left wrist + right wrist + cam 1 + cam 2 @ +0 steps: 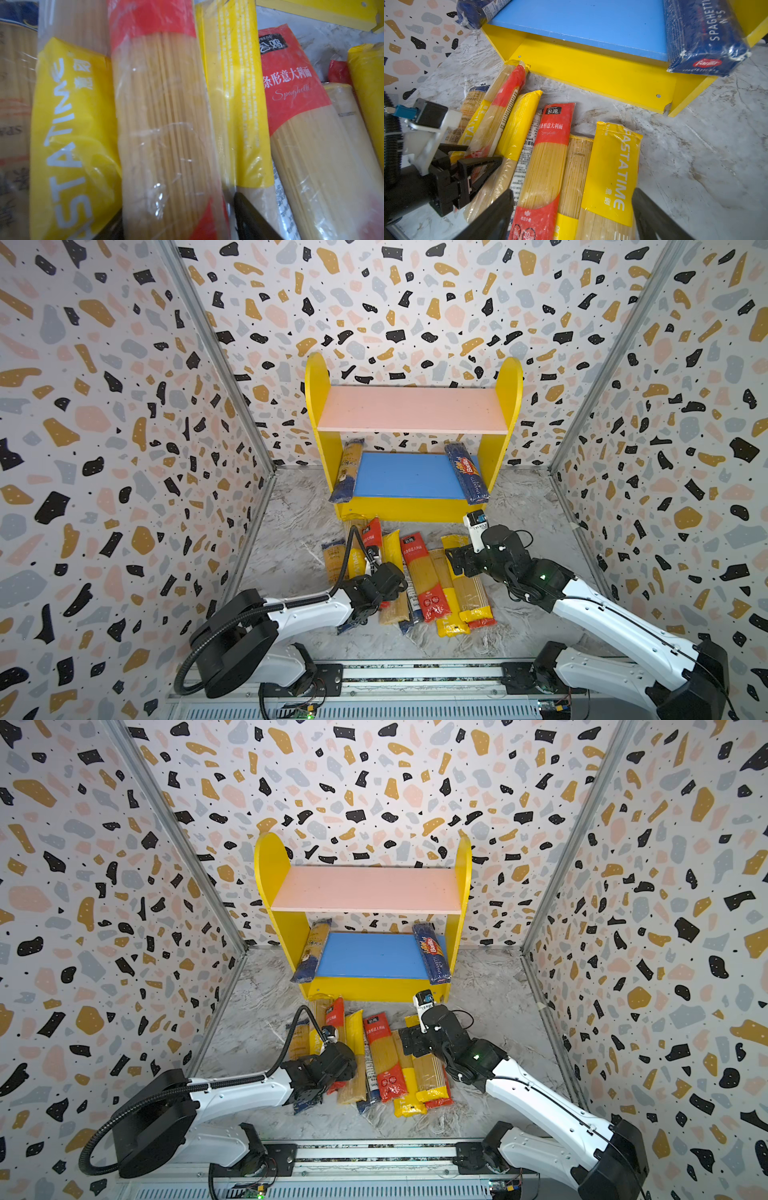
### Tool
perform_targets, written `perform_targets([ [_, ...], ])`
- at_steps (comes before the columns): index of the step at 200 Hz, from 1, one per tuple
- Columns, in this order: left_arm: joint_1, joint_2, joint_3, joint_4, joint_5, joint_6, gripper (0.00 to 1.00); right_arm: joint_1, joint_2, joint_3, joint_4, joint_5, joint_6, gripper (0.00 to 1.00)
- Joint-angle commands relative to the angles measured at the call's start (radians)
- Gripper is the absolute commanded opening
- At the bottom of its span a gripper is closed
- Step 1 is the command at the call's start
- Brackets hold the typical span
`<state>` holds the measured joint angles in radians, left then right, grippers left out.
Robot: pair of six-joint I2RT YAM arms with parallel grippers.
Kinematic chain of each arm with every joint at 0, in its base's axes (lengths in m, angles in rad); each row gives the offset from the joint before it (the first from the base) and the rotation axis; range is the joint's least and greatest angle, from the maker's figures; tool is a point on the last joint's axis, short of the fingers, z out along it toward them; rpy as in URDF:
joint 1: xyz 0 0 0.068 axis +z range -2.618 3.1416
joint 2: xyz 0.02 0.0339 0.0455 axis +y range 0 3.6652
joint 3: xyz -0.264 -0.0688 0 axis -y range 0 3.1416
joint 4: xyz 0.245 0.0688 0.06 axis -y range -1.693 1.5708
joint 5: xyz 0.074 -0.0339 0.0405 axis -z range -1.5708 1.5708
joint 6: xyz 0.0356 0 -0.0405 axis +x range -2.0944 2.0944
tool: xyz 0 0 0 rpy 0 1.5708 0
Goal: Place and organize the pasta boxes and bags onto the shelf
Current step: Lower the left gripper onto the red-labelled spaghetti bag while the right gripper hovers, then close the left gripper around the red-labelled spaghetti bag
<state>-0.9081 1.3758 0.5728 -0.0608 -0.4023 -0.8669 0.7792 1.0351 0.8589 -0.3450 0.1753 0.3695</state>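
The shelf (pixel 318 406) stood at the back wall on the marble floor (pixel 291 556). Two packs lay on its blue board (pixel 407 475). The Barilla pack (pixel 465 479) was beside the right side panel, and a blue-ended pack (pixel 348 470) was beside the left panel. Both had the front end sticking out over the board's edge. The pink board (pixel 411 408) was above them.

The other packs lay on the floor just in front of the shelf, side by side & pointing toward it, some overlapping.

The L gripper (pixel 176 207) was low over the left part of this row. Its fingers (pixel 249 218) stood one on each side of a red-ended clear pack (pixel 166 124), jaws partly apart. Whether the pads really pressed the pack could not be told: the wrist view was blurred there, & in both top views the wrist covered it. This pack lay btw. a yellow lettered pack (pixel 68 135) and a yellow-ended pack (pixel 234 104), partly on top of them.

The R gripper (pixel 572 207) hovered above the right part of the row w/ jaws spread wide, gripping nothing. Under it were a red spaghetti pack (pixel 548 155), a plain pack (pixel 578 172) & an outer yellow pack (pixel 612 176), touching one another.
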Motion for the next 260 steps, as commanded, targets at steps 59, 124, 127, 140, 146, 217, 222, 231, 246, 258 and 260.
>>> perform_targets([
  [59, -0.018, -0.128, 0.007, -0.044, 0.023, 0.022, 0.29, -0.009, 0.005, 0.018, -0.002, -0.016, -0.016, 0.89],
  [124, -0.017, -0.364, 0.097, -0.262, -0.033, 0.134, 0.19, -0.009, 0.008, 0.031, 0.003, -0.041, -0.009, 0.89],
  [127, -0.017, -0.371, 0.104, -0.269, -0.035, 0.139, 0.19, -0.009, 0.008, 0.033, 0.003, -0.043, -0.009, 0.89],
  [140, -0.018, -0.388, 0.128, -0.289, -0.035, 0.16, 0.19, -0.009, 0.006, 0.036, 0.0, -0.043, -0.007, 0.89],
  [146, -0.018, -0.396, 0.137, -0.296, -0.04, 0.172, 0.19, -0.009, 0.005, 0.037, 0.001, -0.044, -0.005, 0.89],
  [217, -0.018, -0.416, 0.102, -0.232, 0.026, 0.23, 0.23, -0.009, 0.006, 0.059, -0.019, -0.05, -0.014, 0.89],
  [222, -0.017, -0.408, 0.092, -0.22, 0.033, 0.224, 0.24, -0.009, 0.006, 0.059, -0.019, -0.05, -0.015, 0.89],
  [231, -0.018, -0.389, 0.073, -0.2, 0.043, 0.211, 0.24, -0.009, 0.007, 0.057, -0.019, -0.048, -0.015, 0.89],
  [246, -0.018, -0.361, 0.041, -0.154, 0.068, 0.191, 0.25, -0.009, 0.008, 0.053, -0.017, -0.047, -0.015, 0.89],
  [258, -0.017, -0.336, 0.017, -0.108, 0.095, 0.173, 0.27, -0.009, 0.008, 0.054, -0.018, -0.045, -0.015, 0.89],
  [260, -0.018, -0.332, 0.012, -0.101, 0.099, 0.171, 0.28, -0.009, 0.008, 0.054, -0.018, -0.046, -0.015, 0.89],
])
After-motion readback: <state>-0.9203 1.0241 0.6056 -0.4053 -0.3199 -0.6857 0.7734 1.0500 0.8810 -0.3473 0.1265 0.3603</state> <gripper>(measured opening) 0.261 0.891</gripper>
